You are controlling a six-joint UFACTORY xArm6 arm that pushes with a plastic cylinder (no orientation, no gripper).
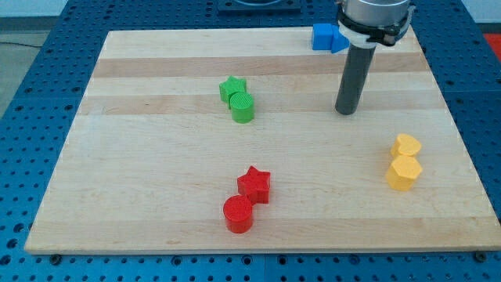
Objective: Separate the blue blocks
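While the blue blocks [328,37] sit touching at the table's [156,196] top edge, my tip [346,111] rests below them, no pincer fitted; approach step, next wedge between them.

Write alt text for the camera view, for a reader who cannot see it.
My tip rests on a pale wooden board just below two touching blue blocks at the view's top edge. A green star and green cylinder sit left of centre, a red star and red cylinder near the bottom, and two yellow blocks at the right.
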